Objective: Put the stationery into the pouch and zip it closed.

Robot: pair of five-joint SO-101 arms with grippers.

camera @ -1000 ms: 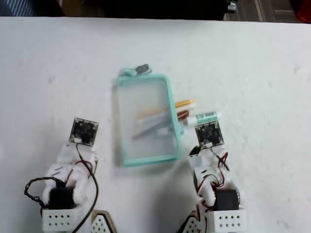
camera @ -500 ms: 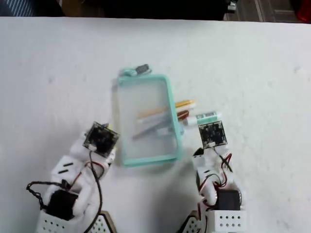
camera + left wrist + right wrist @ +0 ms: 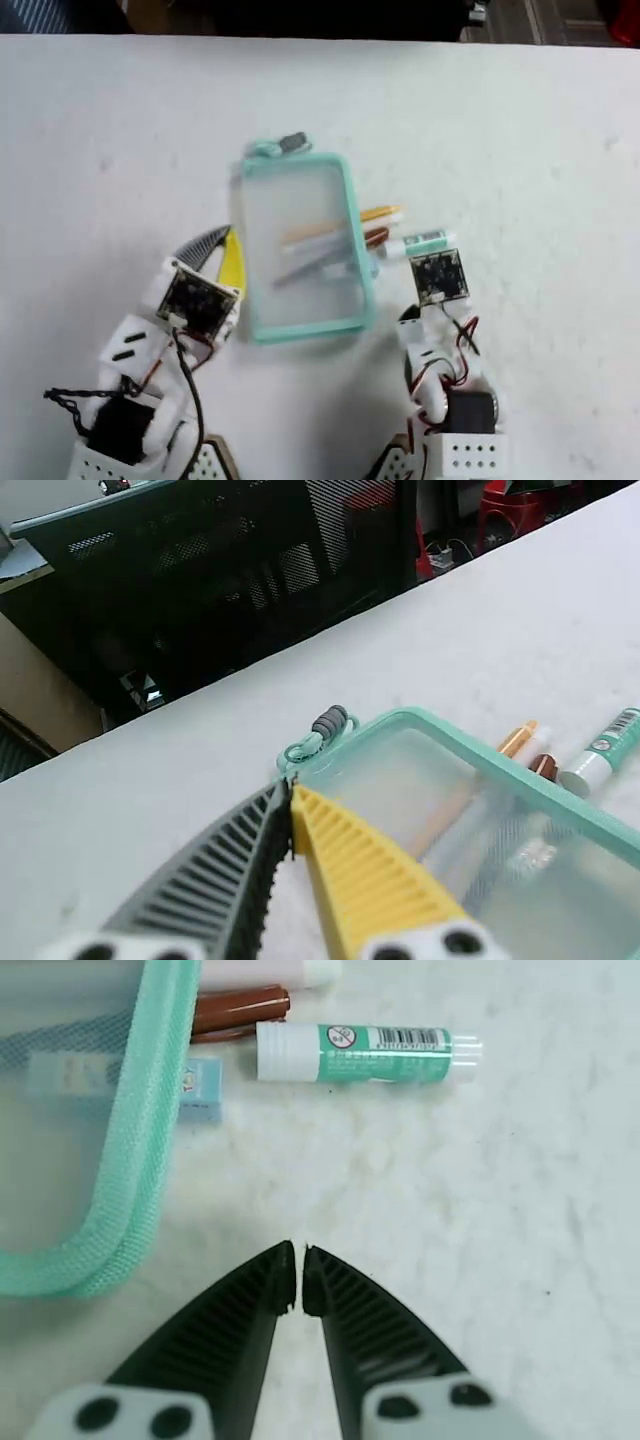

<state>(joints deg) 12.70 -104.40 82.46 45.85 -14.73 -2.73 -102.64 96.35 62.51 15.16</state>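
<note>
Pouch [image 3: 300,330]: mint-green mesh border, frosted translucent panel. Glue stick [image 3: 365,1052]: green label, white cap. Left gripper [image 3: 290,798]: ribbed, grey and yellow. Right gripper [image 3: 299,1260]: ribbed, black. Table [image 3: 520,150]: white, faintly mottled.

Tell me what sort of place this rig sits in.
Probably an office or lab workroom: a plain white table serves as the bench, what look like black mesh chairs stand behind it, and a teal zip pouch lies on it.

claw [image 3: 299,1275] tips together | glue stick [image 3: 365,1052] near pouch [image 3: 130,1150] rim | brown pen [image 3: 240,1008] at rim
</note>
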